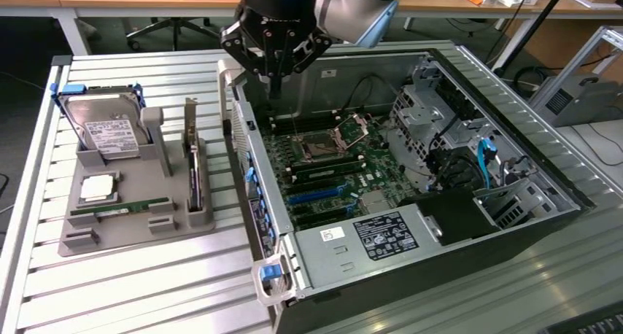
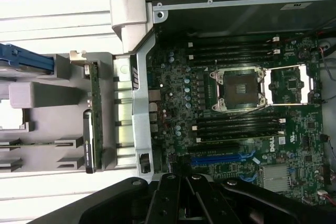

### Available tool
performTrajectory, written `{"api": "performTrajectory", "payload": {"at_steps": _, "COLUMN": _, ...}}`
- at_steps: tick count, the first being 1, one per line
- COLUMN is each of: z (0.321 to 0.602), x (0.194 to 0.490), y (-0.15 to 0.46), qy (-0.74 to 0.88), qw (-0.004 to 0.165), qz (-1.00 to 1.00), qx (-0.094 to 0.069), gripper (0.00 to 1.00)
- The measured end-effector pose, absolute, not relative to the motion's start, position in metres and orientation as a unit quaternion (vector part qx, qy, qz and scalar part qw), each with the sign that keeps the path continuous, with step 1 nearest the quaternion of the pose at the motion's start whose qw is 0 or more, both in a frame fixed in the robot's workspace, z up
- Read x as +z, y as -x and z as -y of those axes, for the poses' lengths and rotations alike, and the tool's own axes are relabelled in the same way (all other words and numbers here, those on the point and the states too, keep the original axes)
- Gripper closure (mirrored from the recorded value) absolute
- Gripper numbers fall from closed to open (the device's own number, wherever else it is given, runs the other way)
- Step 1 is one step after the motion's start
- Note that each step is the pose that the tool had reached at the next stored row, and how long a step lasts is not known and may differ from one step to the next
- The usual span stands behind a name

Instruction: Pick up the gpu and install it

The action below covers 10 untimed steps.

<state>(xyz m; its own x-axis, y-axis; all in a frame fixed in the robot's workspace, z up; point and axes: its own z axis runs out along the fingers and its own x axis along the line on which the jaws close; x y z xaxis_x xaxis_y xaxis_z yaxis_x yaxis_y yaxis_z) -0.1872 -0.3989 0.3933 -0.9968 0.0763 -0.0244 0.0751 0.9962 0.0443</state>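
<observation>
Hovering over the far-left rim of the open computer case (image 1: 322,75), our gripper (image 1: 276,86) has its jaws pinched together on nothing. The gpu (image 1: 192,166) stands on edge in the grey holder (image 1: 127,235), at the exterior view's left of the case: not yet picked up, not installed.

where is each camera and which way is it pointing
Exterior view: off the arm, up high, looking down at a slant on the open computer case and the grey tray at the exterior view's left; the arm and its gripper show.
Wrist view: on the wrist, looking straight down on the motherboard and part of the tray; the gripper shows.
Shared: the gripper, the gpu standing on edge in the tray, and the motherboard's processor socket.
</observation>
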Motion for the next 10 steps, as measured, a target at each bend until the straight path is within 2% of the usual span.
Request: {"api": "performTrajectory", "payload": {"at_steps": 10, "z": 0.3989, "x": 0.3933, "y": 0.1905, "qy": -0.038, "qw": 0.013, "qz": -0.999, "qx": 0.022, "gripper": 0.89}}
